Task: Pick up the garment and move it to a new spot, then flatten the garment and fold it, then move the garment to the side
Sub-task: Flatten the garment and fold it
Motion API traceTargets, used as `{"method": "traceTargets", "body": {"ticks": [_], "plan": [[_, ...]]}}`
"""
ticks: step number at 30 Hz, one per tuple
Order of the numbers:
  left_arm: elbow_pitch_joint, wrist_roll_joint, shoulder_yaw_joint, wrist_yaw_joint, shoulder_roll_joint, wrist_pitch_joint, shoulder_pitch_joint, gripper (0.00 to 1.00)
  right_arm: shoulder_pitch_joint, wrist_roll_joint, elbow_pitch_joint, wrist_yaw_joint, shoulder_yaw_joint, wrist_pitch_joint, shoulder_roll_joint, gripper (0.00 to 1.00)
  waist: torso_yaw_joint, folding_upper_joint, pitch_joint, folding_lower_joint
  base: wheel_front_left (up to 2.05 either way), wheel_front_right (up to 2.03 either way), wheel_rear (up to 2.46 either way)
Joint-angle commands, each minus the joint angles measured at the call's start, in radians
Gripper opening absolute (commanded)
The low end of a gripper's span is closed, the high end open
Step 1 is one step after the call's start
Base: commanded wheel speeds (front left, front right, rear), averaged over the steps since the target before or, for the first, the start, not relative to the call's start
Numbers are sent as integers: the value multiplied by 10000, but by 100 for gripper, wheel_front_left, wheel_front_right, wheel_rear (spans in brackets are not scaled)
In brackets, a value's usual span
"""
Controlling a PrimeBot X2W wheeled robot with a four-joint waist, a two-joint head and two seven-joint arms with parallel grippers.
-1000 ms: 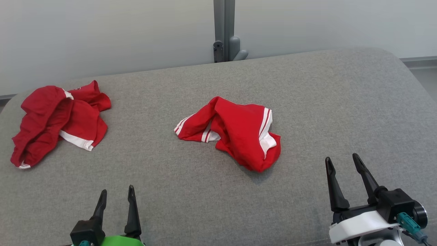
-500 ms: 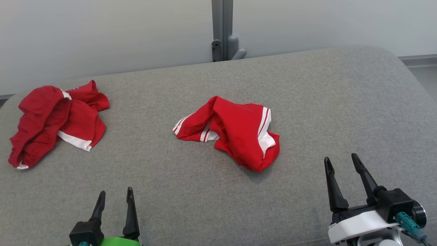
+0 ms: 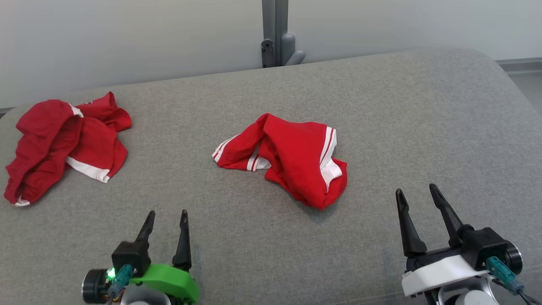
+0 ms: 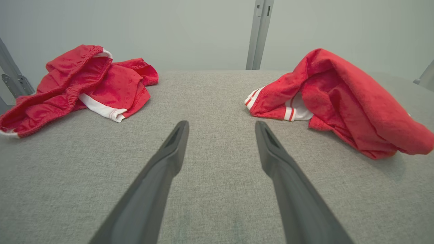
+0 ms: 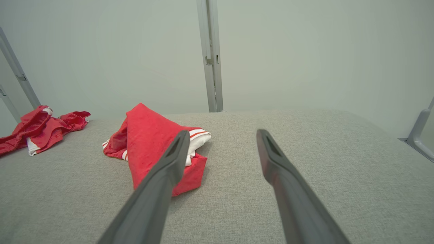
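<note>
**Q:** Head view: what's there?
**A:** A grey fabric pad point(image 3: 423, 106) runs side to side, w/ a pale wall and a grey post point(image 3: 275, 29) behind it. A crumpled red garment point(image 3: 288, 156) w/ white stripes lies at the pad's middle. A 2nd garment point(image 3: 63, 144), also red w/ white trim, is bunched at the far left, well apart from the first.

**Q:** And the grippers?
**A:** The left gripper point(image 3: 167, 212) is at lower left on a green mount. The right gripper point(image 3: 416, 189) is at lower right on a white one. Both have their fingers spread wide and hold nothing, and neither touches cloth. The right one is nearer the garment, below and to the right of it.

**Q:** Left wrist view?
**A:** The left gripper point(image 4: 221, 123) points over bare pad, jaws wide and empty. The garment point(image 4: 339, 98) sits ahead to the right and the 2nd garment point(image 4: 78, 84) ahead to the left. The post point(image 4: 259, 34) stands at the back.

**Q:** Right wrist view?
**A:** The right gripper point(image 5: 222, 132) is fully open too, w/ nothing in its grasp. The garment point(image 5: 149, 135) lies ahead-left, part hidden behind one finger. The 2nd garment point(image 5: 40, 128) is at the far left edge, and the post point(image 5: 212, 54) is at back centre.
</note>
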Motion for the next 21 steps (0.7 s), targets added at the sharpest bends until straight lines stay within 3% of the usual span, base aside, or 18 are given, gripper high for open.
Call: {"method": "traceTargets", "body": {"ticks": [1,12,21], "plan": [[591,-76,-157,-87,11,-6,-676,100,-212,28,19,-3,75,-31,-30,100,-211,102,196,0,0,0,0],[4338,-474,-888,-118,20,155,-3655,100,-881,42,-190,-3,129,-31,-27,100,-1233,102,1336,0,0,0,0],[6549,-1113,-404,-295,292,149,-5681,100,-1420,350,-351,-3,148,-31,-25,100,-2070,102,2509,0,0,0,0]]}}
